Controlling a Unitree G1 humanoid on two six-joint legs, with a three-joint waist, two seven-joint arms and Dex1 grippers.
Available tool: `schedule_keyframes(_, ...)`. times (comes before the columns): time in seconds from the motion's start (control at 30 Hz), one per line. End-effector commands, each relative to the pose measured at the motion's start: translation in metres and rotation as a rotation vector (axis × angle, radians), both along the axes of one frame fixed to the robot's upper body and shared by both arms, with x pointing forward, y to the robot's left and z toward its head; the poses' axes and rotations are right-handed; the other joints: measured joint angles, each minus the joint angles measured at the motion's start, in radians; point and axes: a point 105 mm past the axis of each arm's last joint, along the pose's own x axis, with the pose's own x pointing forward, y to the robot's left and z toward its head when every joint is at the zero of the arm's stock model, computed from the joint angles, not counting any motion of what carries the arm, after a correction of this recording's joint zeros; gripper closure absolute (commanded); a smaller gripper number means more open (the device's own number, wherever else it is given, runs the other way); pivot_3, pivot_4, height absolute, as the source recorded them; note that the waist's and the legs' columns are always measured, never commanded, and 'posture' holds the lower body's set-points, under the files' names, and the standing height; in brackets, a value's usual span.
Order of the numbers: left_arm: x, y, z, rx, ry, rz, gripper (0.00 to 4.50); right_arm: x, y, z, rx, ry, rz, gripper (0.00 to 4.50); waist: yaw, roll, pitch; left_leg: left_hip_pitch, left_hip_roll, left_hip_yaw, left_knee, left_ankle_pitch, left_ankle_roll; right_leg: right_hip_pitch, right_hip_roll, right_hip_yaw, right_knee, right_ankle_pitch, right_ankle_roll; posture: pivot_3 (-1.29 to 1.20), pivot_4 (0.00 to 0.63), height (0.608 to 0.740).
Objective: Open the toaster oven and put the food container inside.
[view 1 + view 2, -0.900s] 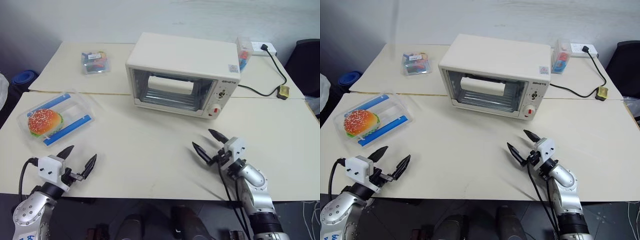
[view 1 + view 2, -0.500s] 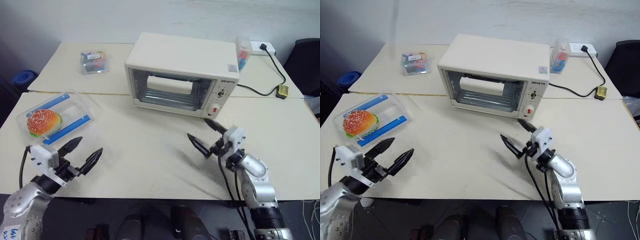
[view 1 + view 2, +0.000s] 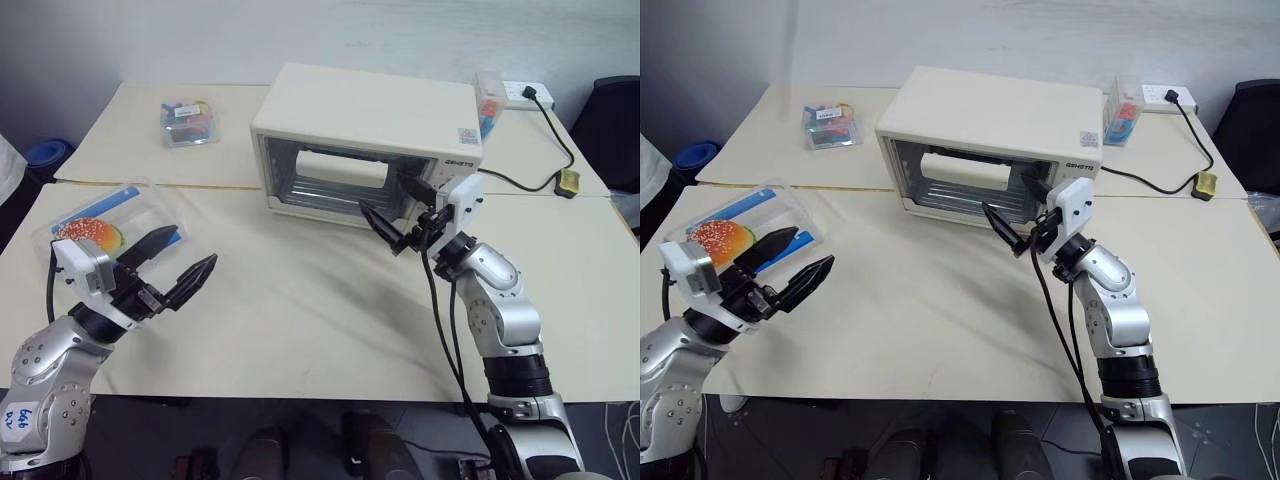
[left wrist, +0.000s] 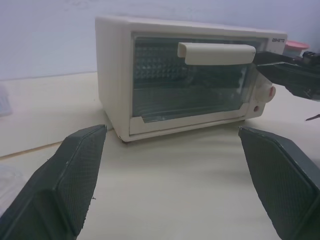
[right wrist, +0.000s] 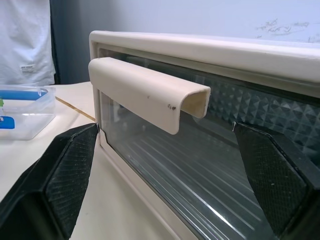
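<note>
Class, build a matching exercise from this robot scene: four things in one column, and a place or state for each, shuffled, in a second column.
1. toaster oven
2. food container
3. right gripper
4. power strip

A. open, in front of the oven door
B. door shut
C. back right corner of the table
D. near the left gripper

Pairs: 1-B, 2-D, 3-A, 4-C

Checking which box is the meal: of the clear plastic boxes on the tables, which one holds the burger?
The clear rectangular plastic box with blue side strips, at the near table's left edge beside the left gripper. The small clear box on the far table holds small colourful items.
</note>
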Motion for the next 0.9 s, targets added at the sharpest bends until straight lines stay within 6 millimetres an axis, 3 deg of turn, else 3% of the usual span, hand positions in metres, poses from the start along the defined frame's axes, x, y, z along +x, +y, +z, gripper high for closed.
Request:
schedule_keyframes(0.03, -0.003, -0.001, 0.005, -0.001, -0.025, -0.002, 0.00, -0.014, 0.016, 0.014, -0.021, -0.068, 0.096, 0.02, -0.001, 0.000, 0.000, 0.000, 0.000, 0.000, 0.000, 0.000, 0.000, 0.000, 0.000, 0.000, 0.001, 0.000, 0.000, 0.00, 0.150, 0.740)
schedule_keyframes(0.3, 0.008, 0.004, 0.004, -0.032, -0.017, 0.005, 0.00, -0.048, 0.031, 0.004, -0.094, -0.093, 0.276, 0.02, 0.001, 0.000, 0.000, 0.000, 0.000, 0.000, -0.001, 0.000, 0.000, 0.000, 0.000, 0.000, 0.000, 0.000, 0.000, 0.00, 0.150, 0.740)
schedule_keyframes(0.4, 0.019, 0.007, 0.014, -0.054, -0.028, -0.010, 0.00, -0.061, 0.026, -0.025, -0.242, -0.099, 0.313, 0.02, 0.002, 0.000, 0.000, 0.000, 0.000, -0.001, -0.001, 0.000, 0.000, 0.000, 0.000, -0.001, 0.000, 0.000, 0.000, 0.00, 0.150, 0.740)
schedule_keyframes(0.53, 0.036, 0.006, 0.035, -0.090, -0.056, -0.032, 0.87, -0.068, 0.018, -0.051, -0.350, -0.095, 0.326, 0.00, 0.002, 0.000, 0.000, 0.000, 0.000, -0.001, 0.000, 0.000, 0.000, 0.000, 0.001, -0.001, 0.000, 0.000, 0.000, 0.00, 0.150, 0.740)
schedule_keyframes(0.67, 0.064, -0.005, 0.053, -0.107, -0.053, -0.006, 2.14, -0.067, 0.015, -0.053, -0.358, -0.115, 0.308, 0.00, 0.002, 0.000, 0.000, 0.001, 0.000, 0.000, 0.001, 0.000, 0.000, 0.000, 0.001, -0.002, 0.001, 0.000, 0.000, 0.00, 0.150, 0.740)
schedule_keyframes(0.9, 0.104, -0.037, 0.053, 0.026, -0.076, -0.026, 4.35, -0.068, 0.014, -0.057, -0.358, -0.118, 0.285, 0.00, 0.004, 0.000, 0.000, 0.000, 0.000, 0.000, 0.001, 0.000, -0.001, 0.000, 0.001, -0.002, 0.001, 0.000, 0.000, 0.00, 0.150, 0.740)
